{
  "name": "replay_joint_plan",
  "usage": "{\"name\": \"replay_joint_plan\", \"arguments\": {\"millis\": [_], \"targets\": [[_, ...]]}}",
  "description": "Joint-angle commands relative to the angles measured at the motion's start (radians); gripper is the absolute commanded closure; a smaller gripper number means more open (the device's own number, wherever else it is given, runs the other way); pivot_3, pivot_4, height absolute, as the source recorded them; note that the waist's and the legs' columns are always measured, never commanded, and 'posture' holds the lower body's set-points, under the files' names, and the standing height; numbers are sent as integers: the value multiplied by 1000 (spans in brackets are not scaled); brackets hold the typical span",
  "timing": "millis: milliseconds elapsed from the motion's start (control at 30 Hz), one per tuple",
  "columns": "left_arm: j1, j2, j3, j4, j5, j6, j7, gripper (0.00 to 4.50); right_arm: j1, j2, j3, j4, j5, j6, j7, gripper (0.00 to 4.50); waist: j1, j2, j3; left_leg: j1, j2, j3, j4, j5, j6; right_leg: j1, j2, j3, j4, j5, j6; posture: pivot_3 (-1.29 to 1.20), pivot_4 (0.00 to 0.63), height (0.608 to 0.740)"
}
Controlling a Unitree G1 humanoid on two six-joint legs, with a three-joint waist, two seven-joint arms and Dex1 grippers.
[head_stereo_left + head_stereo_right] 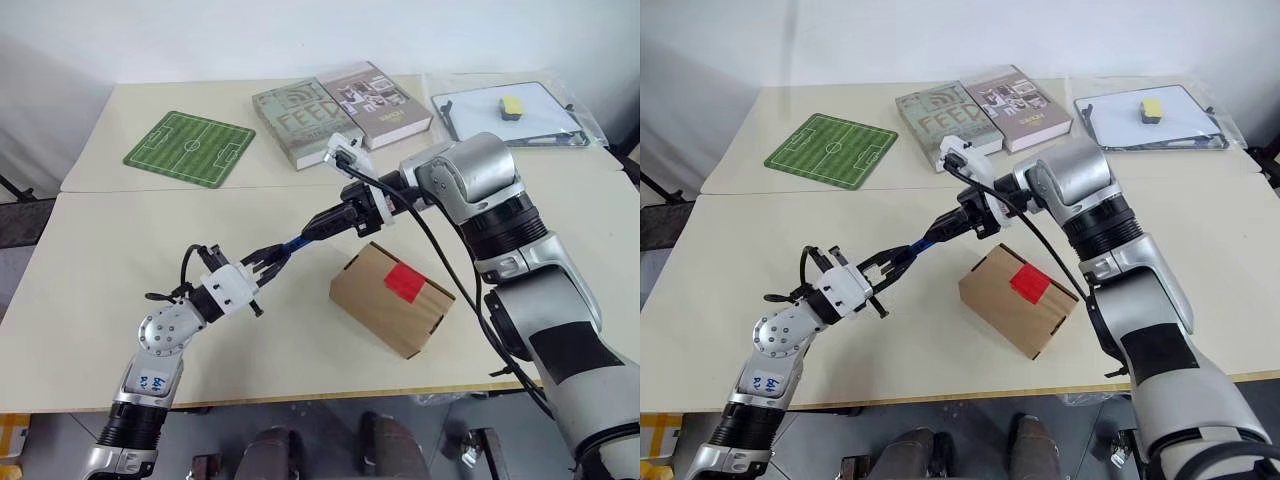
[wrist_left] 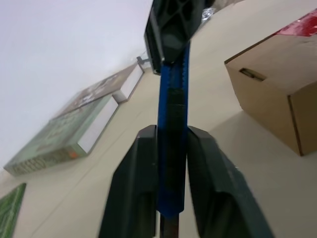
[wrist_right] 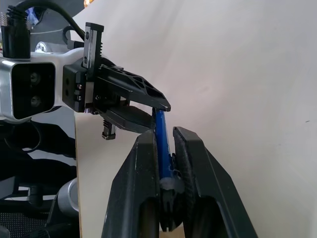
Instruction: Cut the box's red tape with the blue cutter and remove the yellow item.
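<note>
**Blue cutter between both grippers above the tabletop**

On the far left of the tabletop (image 1: 110,260) lies a green soccer-field mat (image 1: 190,148). Right of it, two books (image 1: 340,112) lie side by side, and at the far right a whiteboard (image 1: 510,118) carries a small yellow-and-grey eraser (image 1: 511,106). None of these lies between the arms and the box.

The left gripper (image 1: 268,262) reaches up and to the right from a low, bent arm, its two fingers closed on one end of the blue cutter (image 1: 296,243). The cutter slants in the air, clear of the tabletop. The right gripper (image 1: 322,226) comes in from the right on a raised, folded arm, pointing left and downward, its fingers clamped on the cutter's other end.

The box (image 1: 390,298) sits closed on the tabletop just below and right of the cutter, apart from it, with the red tape (image 1: 405,281) on its top.
</note>
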Motion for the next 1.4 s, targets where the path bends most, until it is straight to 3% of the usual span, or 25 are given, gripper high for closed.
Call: {"name": "replay_joint_plan", "arguments": {"millis": [33,300,400,567,667,767,1000,1200,1300,1400], "targets": [[-1,9,59,-38,-9,78,53,2457,-5,-23,-40,-21,4,8,-17,4351,0,0,0,0,0,0,0,0,0,0,0,0,0,0,0,0,150,740],[41,58,133,-103,-119,254,6,6,-47,-46,-124,-18,12,4,-73,4351,0,0,0,0,0,0,0,0,0,0,0,0,0,0,0,0,150,740],[83,82,182,-154,-210,355,-31,0,-55,-66,-158,-28,16,7,-92,4351,0,0,0,0,1,0,0,0,0,0,0,0,0,0,0,0,150,740],[233,129,197,-408,-512,697,-105,0,-40,-135,-241,-106,36,36,-145,4351,2,-2,2,-1,1,0,0,0,0,-1,0,2,0,0,0,0,150,740],[271,114,177,-539,-650,816,-88,0,-13,-168,-295,-181,59,74,-184,4351,6,-4,3,-1,1,-2,0,0,0,-1,0,2,0,0,0,0,150,740],[227,36,129,-618,-729,871,-9,0,40,-216,-392,-308,104,135,-234,4351,15,-4,3,-1,0,-1,1,0,0,0,0,3,0,0,0,0,150,740],[71,-79,19,-620,-711,912,89,0,168,-321,-564,-557,181,209,-342,4351,33,-5,3,-1,0,0,3,0,-1,1,1,3,0,0,0,0,150,740],[-123,-46,-190,-507,-566,991,50,0,316,-493,-604,-730,224,273,-377,4351,47,-5,3,-2,-3,2,4,0,0,1,2,4,-3,0,0,0,150,740],[-190,-58,-240,-452,-530,1016,40,627,354,-535,-641,-792,261,321,-400,4351,48,-5,3,-2,-4,4,4,0,0,1,2,5,-4,0,0,0,150,740],[-251,-64,-284,-405,-499,1056,24,1582,407,-584,-654,-869,290,362,-416,4351,51,-5,3,-2,-2,5,4,0,0,1,4,6,-5,0,0,0,150,740]]}}
